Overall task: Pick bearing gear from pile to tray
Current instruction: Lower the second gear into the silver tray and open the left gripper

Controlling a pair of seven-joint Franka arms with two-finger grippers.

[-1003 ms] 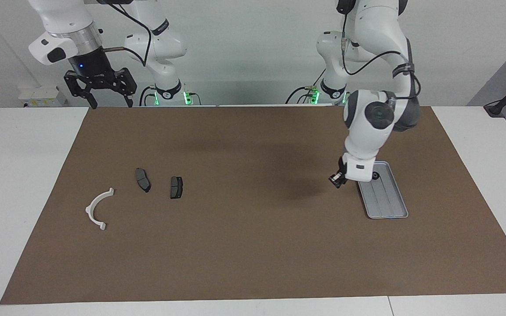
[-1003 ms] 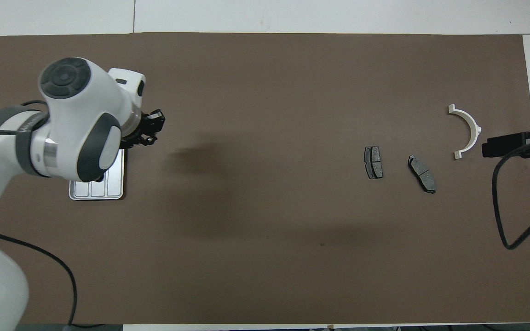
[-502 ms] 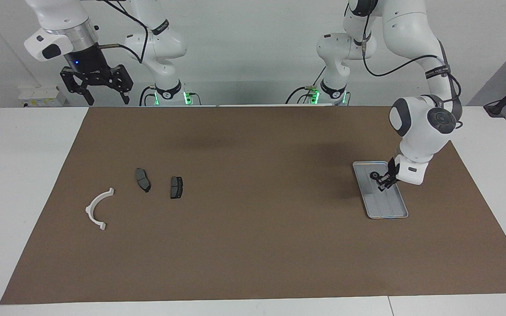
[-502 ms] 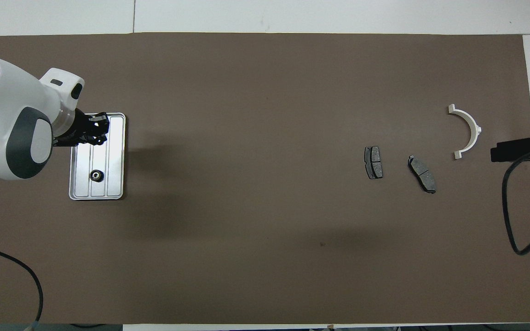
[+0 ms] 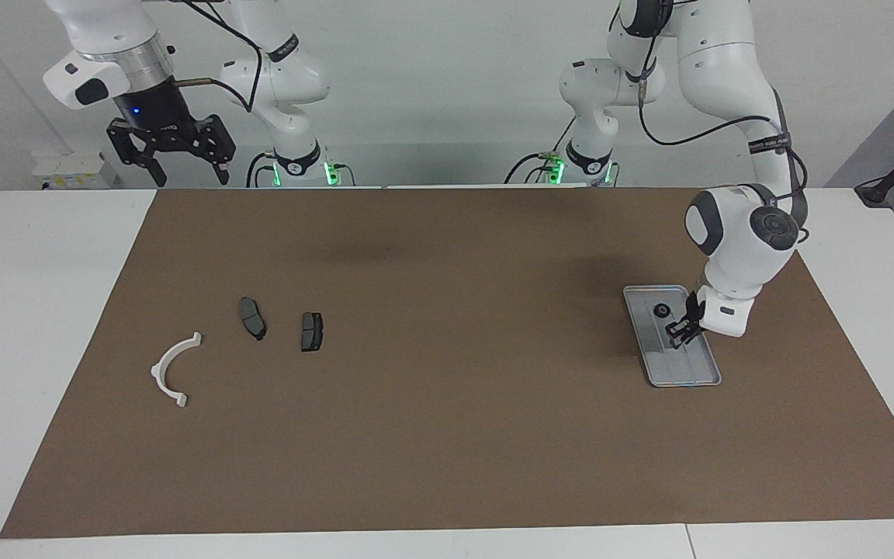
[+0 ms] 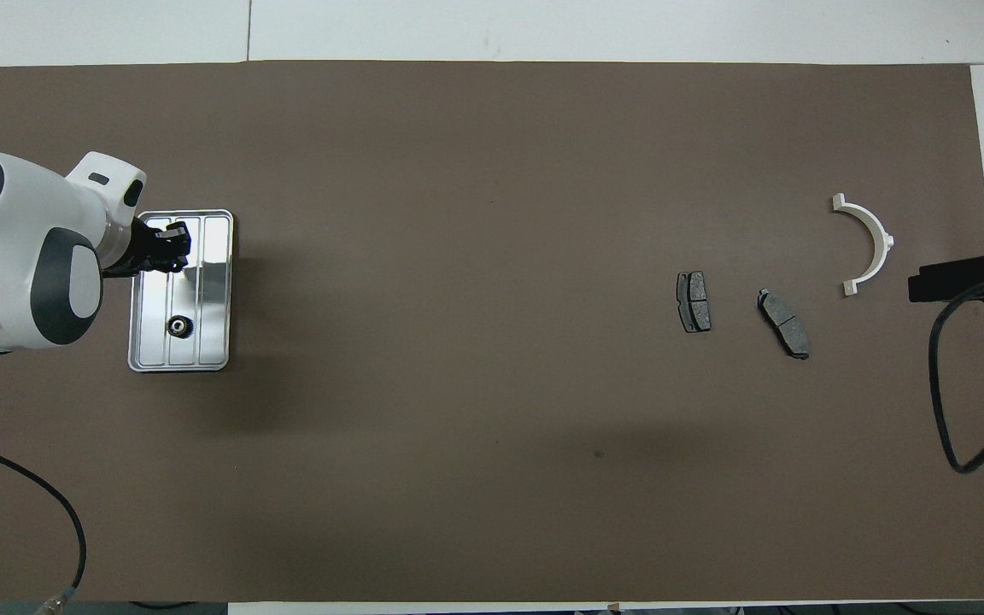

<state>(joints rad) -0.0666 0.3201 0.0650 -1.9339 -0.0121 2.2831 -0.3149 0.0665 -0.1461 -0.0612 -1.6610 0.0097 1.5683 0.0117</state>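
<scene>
Right gripper (image 5: 181, 172), raised at the robots' edge of the table toward the right arm's end, over the border between the white tabletop and the brown mat (image 5: 447, 435); its fingers stand apart with nothing between them, and this arm waits. Tray (image 5: 695, 378), a silver-grey rectangle with ridges running lengthwise, lying on the mat toward the left arm's end. Gear (image 5: 660, 310), a small black round piece, resting in the tray's nearer half, clear of the gripper. Left gripper (image 5: 677, 331), hanging low over the tray's middle, just beside the gear on the side farther from the robots; its fingertips are slightly apart and grip a small thing; the overhead view shows it (image 6: 169, 249) above the tray's (image 6: 217, 342) farther half, with the gear (image 6: 178, 325) apart from it. Pile, spread on the mat toward the right arm's end, well apart from the tray: two dark grey plates, the first (image 5: 252, 317) and the second (image 5: 311, 331) lying flat beside each other without touching, the second closer to the table's middle. Bracket (image 5: 171, 367), a white half-ring, lying flat farther from the robots than both plates and closer to the mat's end; its open side faces the plates.
</scene>
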